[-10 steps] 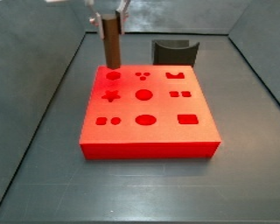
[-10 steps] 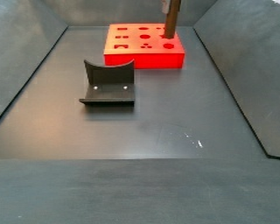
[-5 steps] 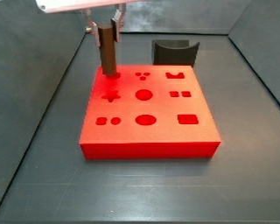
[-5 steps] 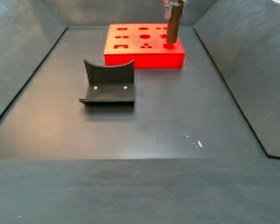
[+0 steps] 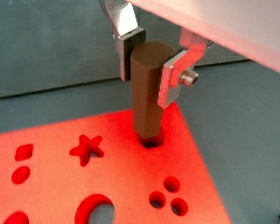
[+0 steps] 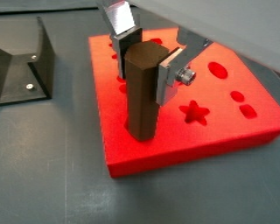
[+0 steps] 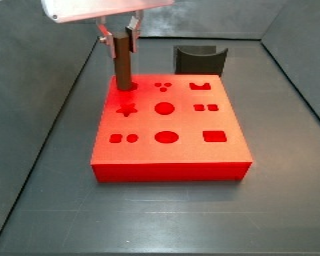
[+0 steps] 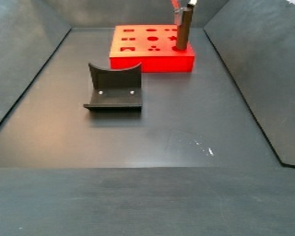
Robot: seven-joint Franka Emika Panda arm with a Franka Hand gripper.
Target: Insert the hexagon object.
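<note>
The hexagon object, a slim brown peg, stands upright with its lower end just over a hole of the red block, next to the star-shaped hole. The gripper is above the block and is shut on the peg's top end, one silver finger on each side. Both wrist views show this, with the peg near the block's corner and the gripper on its top. In the side views the peg is just over the block under the gripper.
A dark grey curved holder stands on the floor beyond the block; it also shows in a side view and a wrist view. Grey walls ring the dark floor. The block has several other shaped holes.
The gripper has moved down with the peg. The peg's lower end has come down close to the hole but is not in it.
</note>
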